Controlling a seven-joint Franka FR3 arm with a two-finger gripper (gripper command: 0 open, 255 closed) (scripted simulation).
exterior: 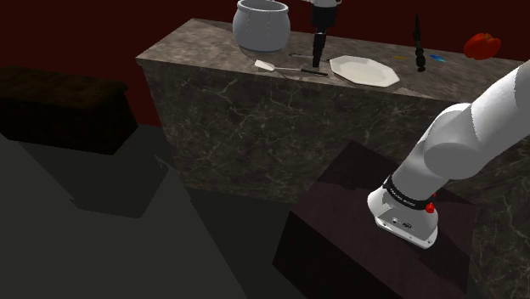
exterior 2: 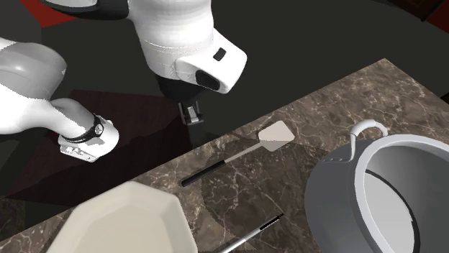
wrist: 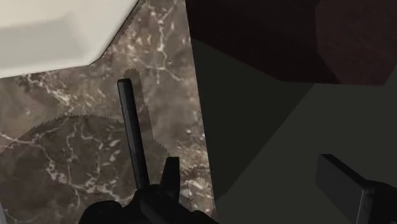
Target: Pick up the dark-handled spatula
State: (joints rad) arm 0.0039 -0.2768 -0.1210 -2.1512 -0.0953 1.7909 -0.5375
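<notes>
The spatula lies flat on the marble counter [exterior: 212,51], its pale blade [exterior 2: 275,133] toward the pot and its dark handle [exterior 2: 209,170] running along the counter's near edge toward the plate. In the shoulder view the spatula [exterior: 289,68] lies between pot and plate. My gripper [exterior 2: 193,113] hangs close above the counter's edge by the handle's end. The gripper [wrist: 254,184] is open in the wrist view. The handle [wrist: 132,127] runs just outside one finger [wrist: 168,184], not between the two. The other finger [wrist: 340,181] hangs past the counter's edge, over the floor.
A big grey pot [exterior 2: 381,194] stands past the blade. A white plate [exterior 2: 122,223] sits near the handle's end, with a thin black rod [exterior 2: 248,233] beyond it. A tall black piece [exterior: 419,47] and a red thing [exterior: 482,44] stand farther along. A dark bench [exterior: 59,102] sits on the floor.
</notes>
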